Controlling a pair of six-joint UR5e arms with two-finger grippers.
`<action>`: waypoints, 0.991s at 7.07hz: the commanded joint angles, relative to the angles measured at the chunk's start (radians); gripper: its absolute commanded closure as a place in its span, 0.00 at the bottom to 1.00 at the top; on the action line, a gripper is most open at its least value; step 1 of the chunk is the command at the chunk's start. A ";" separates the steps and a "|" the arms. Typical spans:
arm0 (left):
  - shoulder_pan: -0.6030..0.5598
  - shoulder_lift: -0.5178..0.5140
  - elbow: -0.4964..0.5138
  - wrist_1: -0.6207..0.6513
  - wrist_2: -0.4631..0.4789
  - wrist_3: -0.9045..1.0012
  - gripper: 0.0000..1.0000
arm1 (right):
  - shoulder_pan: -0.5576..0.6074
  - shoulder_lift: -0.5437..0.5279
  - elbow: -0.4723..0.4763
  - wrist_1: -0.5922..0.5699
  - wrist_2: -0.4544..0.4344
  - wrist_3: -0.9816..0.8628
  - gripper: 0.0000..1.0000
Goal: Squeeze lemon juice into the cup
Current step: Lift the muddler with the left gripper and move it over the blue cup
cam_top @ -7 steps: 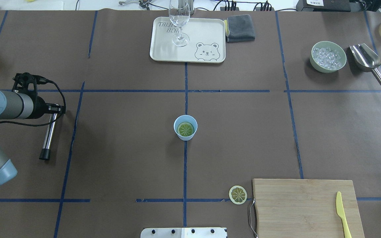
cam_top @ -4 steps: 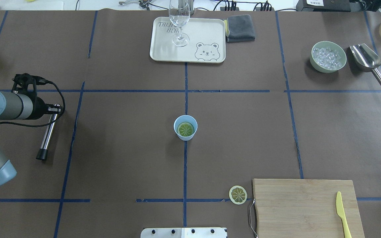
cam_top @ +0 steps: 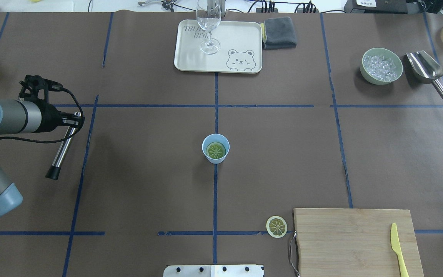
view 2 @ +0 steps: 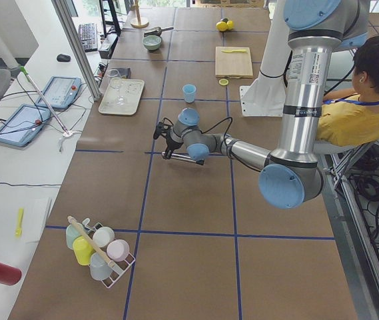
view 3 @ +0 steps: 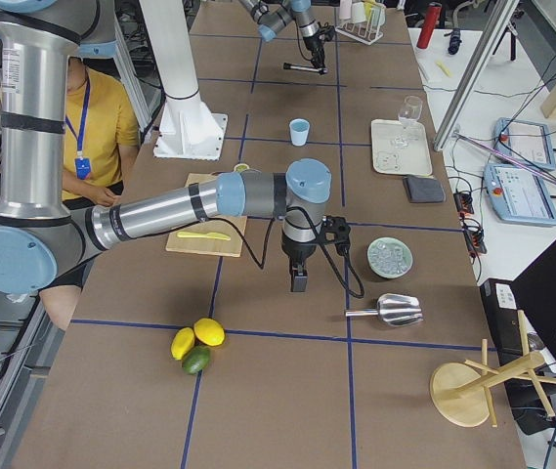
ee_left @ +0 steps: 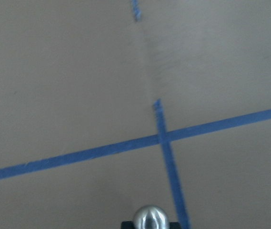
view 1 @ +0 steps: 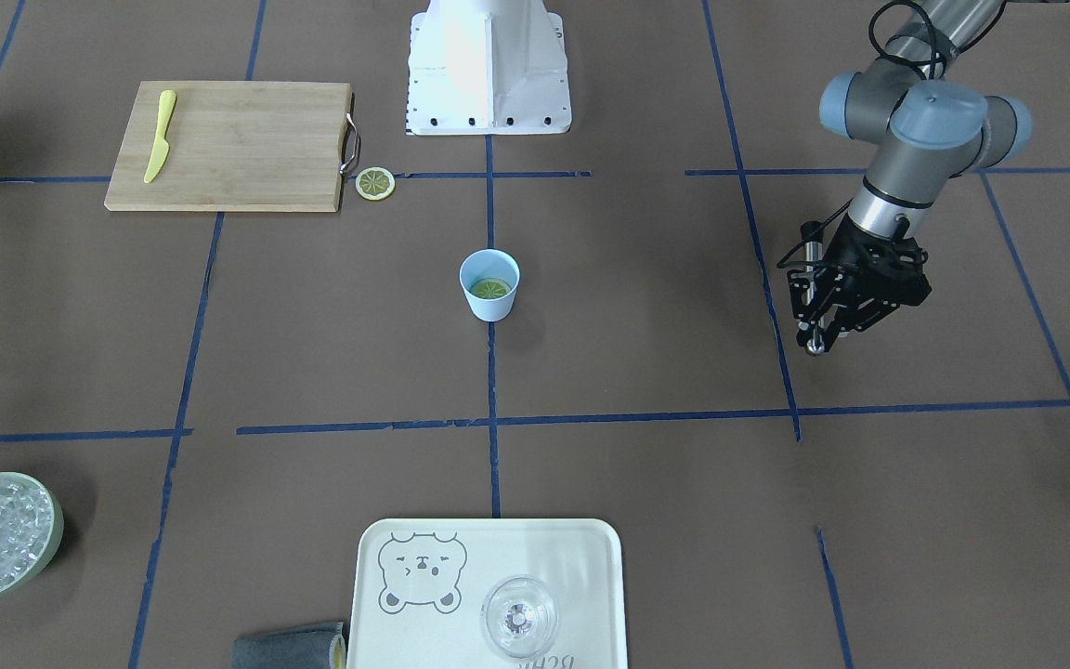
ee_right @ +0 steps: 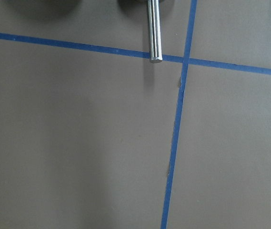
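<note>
The left gripper [cam_top: 74, 120] has its jaws closed on a steel rod [cam_top: 62, 150] with a black tip, at the left of the worktop [cam_top: 148, 173]. Whether the jaws of the right gripper [view 3: 299, 281] are open or closed cannot be told. The lemon slice [cam_top: 216, 151] lies inside the blue cup [cam_top: 205, 143] at the centre. On the far tray [cam_top: 244, 34], a glass [cam_top: 209, 23] partly hides the lettering; "BEA" can be read.

1. The table [cam_top: 148, 181] is viewed steeply downward from overhead at 6 o'clock and from 12 o'clock, facing back; the cup [cam_top: 215, 148] is shared centrally.
2. Side cameras are set afar at 9 and 3 o'clock.
3. Tabletop is seen closely by wrist cameras.
</note>
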 commanded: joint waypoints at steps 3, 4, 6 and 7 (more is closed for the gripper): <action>0.011 -0.166 -0.043 -0.418 0.100 0.060 1.00 | 0.000 0.003 0.000 0.001 0.000 0.000 0.00; 0.044 -0.184 -0.032 -0.540 0.105 0.062 1.00 | 0.000 0.005 0.000 0.001 0.000 0.000 0.00; 0.115 -0.305 0.072 -0.791 0.109 0.076 1.00 | 0.003 0.005 0.000 0.001 -0.002 -0.002 0.00; 0.142 -0.353 0.179 -0.972 0.111 0.105 1.00 | 0.003 0.006 0.000 0.001 -0.002 -0.002 0.00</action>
